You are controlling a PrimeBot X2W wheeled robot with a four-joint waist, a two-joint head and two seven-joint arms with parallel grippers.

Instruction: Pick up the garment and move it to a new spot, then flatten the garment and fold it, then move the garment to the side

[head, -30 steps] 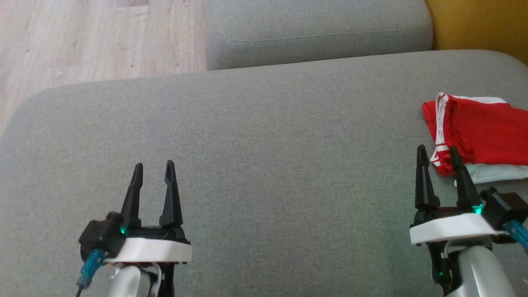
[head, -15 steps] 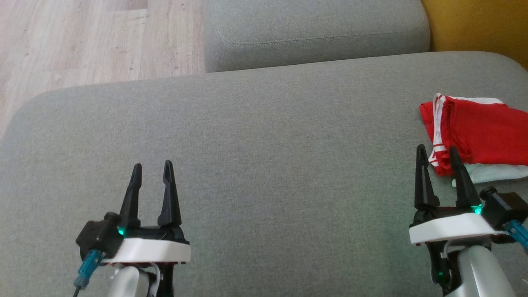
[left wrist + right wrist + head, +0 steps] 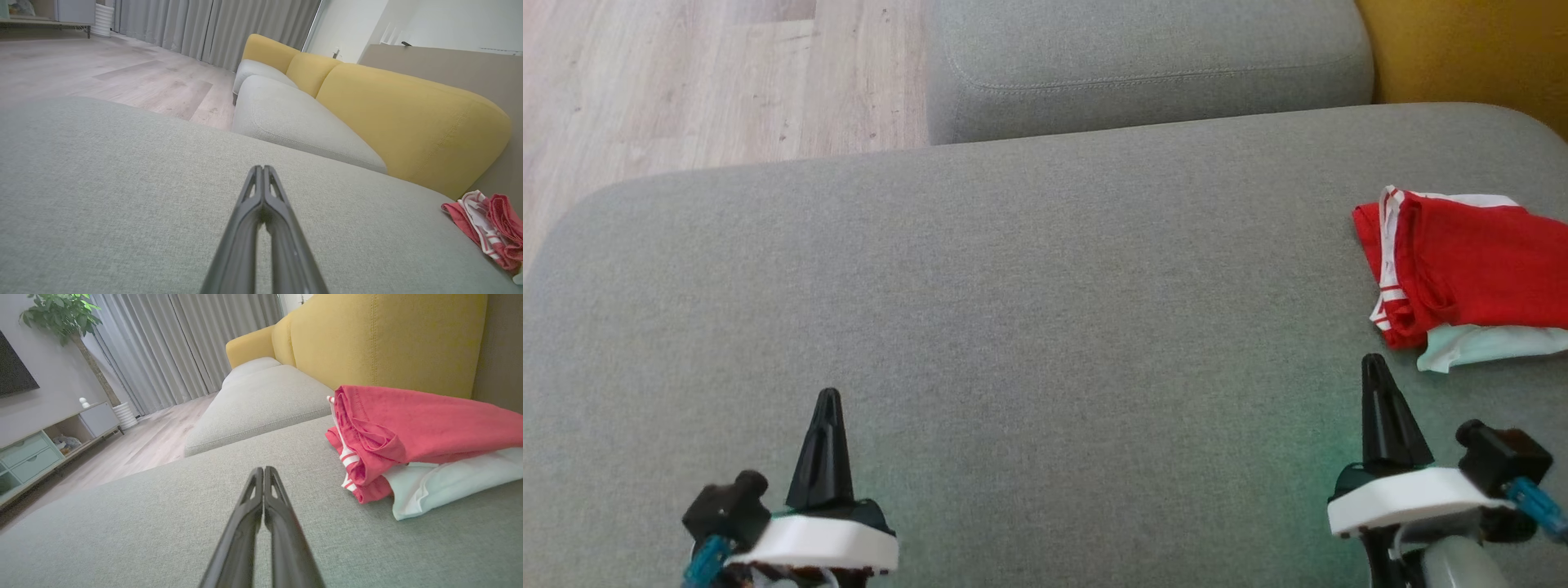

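Note:
A folded red garment (image 3: 1474, 265) with white stripes lies at the right edge of the grey sofa seat (image 3: 1029, 294), on top of a pale folded cloth (image 3: 1486, 343). In the right wrist view the red garment (image 3: 408, 428) sits just right of my shut fingers, and the left wrist view has the garment (image 3: 490, 228) far right. My right gripper (image 3: 1372, 363) is shut and empty, below and left of the garment, apart from it. Near the front left of the seat my left gripper (image 3: 827, 396) is shut on nothing.
A second grey seat cushion (image 3: 1143, 61) lies beyond the first, with a yellow backrest (image 3: 1462, 49) at the upper right. Wooden floor (image 3: 686, 82) shows at the upper left. A low cabinet (image 3: 49, 445) and a plant (image 3: 61, 318) stand across the room.
Both grippers have shut and drawn back toward the bottom of the head view. The right gripper now stands clear of the garment's lower left corner. The garment has not moved.

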